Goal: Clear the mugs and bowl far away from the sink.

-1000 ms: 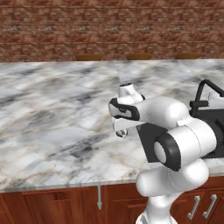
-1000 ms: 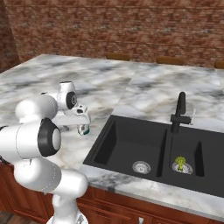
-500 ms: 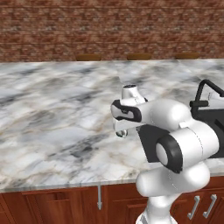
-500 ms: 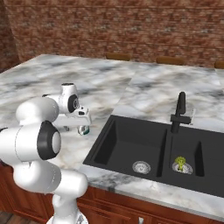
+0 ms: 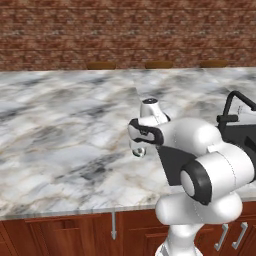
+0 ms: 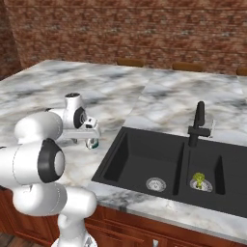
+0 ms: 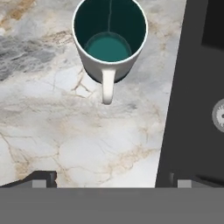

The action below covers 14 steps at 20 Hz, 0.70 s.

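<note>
One mug point(image 7: 109, 41) upright on the marble counter point(image 5: 60, 130), well back from the counter's front edge and just beside the left rim of the sink point(image 6: 144, 159). Its inside is teal and holds nothing; outside and handle are pale white, the handle turned toward the hand camera. In the base views the mug point(image 6: 92, 143) shows partly, under the hand. No label or writing can be read on it. The gripper point(image 7: 113, 181) hangs above the mug, apart from it; fingertips point(image 7: 41, 179) stand wide apart and hold nothing. The sink's right basin holds a small green-yellow object point(image 6: 198, 180) at its drain; left basin bare but for a steel drain point(image 6: 155, 183). A black faucet point(image 6: 198, 124) stands at the sink's back edge.
</note>
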Available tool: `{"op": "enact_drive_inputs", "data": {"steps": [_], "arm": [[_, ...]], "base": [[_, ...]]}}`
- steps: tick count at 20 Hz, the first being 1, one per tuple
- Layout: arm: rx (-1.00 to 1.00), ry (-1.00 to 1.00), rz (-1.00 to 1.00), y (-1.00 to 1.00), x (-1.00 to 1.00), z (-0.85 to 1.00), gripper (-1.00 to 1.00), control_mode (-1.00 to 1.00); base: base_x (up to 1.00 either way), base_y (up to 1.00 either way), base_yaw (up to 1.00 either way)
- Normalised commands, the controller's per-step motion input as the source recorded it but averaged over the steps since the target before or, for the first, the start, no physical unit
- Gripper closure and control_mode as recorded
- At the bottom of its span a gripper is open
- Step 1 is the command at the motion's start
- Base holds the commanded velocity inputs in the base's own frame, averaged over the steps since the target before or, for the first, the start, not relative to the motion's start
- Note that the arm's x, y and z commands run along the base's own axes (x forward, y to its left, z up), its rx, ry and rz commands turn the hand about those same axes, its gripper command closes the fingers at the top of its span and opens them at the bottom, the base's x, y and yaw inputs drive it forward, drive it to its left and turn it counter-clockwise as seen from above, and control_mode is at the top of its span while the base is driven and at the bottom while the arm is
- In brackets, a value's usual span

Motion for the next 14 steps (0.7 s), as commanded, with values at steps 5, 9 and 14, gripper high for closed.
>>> {"op": "enact_drive_inputs", "data": {"steps": [5, 9, 14], "arm": [[0.02, -0.08, -0.03, 0.00, 0.04, -0.09, -1.00, -1.00], [0.05, -0.02, 0.00, 0.00, 0.15, -0.13, -1.00, -1.00], [0.03, -0.04, 0.00, 0.00, 0.20, -0.11, -1.00, -1.00]], "base": [[0.00, 0.00, 0.00], [0.00, 0.00, 0.00], [0.00, 0.00, 0.00]]}}
